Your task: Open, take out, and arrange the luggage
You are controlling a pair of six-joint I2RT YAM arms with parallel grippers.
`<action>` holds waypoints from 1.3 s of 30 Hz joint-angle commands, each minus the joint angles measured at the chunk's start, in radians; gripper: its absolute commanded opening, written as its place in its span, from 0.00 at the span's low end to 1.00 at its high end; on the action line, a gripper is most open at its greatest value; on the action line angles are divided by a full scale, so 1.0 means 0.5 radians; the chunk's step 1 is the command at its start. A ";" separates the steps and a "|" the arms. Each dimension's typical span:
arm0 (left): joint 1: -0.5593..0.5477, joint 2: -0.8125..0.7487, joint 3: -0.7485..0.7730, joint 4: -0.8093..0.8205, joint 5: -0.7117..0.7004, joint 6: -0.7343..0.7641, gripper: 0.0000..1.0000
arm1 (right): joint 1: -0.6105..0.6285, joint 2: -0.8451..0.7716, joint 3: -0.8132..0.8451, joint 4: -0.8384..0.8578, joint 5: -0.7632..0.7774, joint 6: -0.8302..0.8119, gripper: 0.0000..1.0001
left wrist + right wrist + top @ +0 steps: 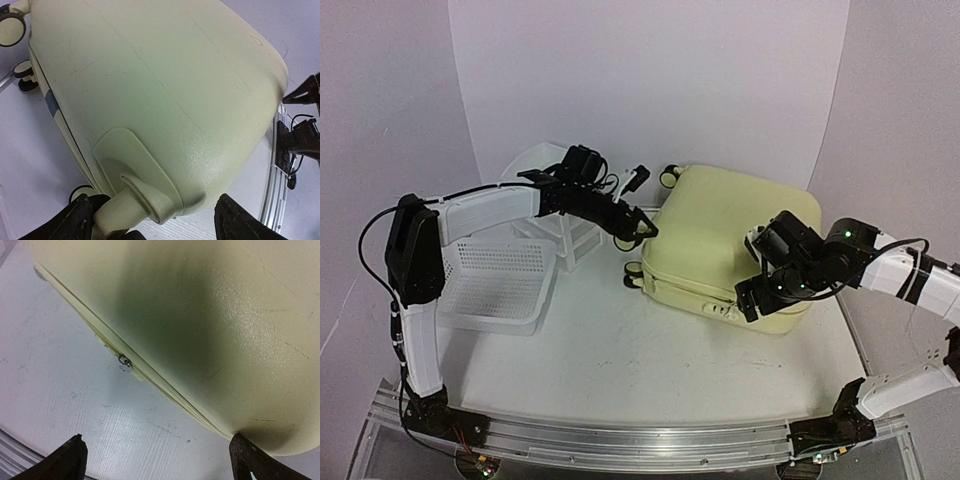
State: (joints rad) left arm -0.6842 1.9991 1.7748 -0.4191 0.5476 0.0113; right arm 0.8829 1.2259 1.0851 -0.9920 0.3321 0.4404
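The luggage [720,240] is a pale yellow hard-shell suitcase lying flat and closed on the table, right of centre. Its wheels [670,175] point left. My left gripper [638,232] is open at the suitcase's left wheel corner. In the left wrist view [157,225] the shell [165,85] fills the frame, and a wheel bracket [135,195] sits between the fingers, against the left one. My right gripper [758,297] is open at the suitcase's near right edge. In the right wrist view [160,462] it is over the table below the zip seam, with the zip pull [124,361] ahead.
A white mesh basket [500,280] stands at the left. A white plastic drawer unit [572,228] stands behind the left arm. An aluminium rail [620,440] runs along the near table edge. White backdrop walls close in the back and sides.
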 commanded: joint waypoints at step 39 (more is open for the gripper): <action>-0.337 -0.330 -0.583 0.290 0.859 -0.645 0.75 | -0.067 0.444 0.145 1.381 -1.211 -2.629 0.98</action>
State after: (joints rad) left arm -0.8288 1.8694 1.5078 -0.3012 0.8902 -0.2890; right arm 0.8471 1.4147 1.1412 -0.4744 -0.2234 -0.7700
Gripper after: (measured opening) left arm 0.752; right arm 0.984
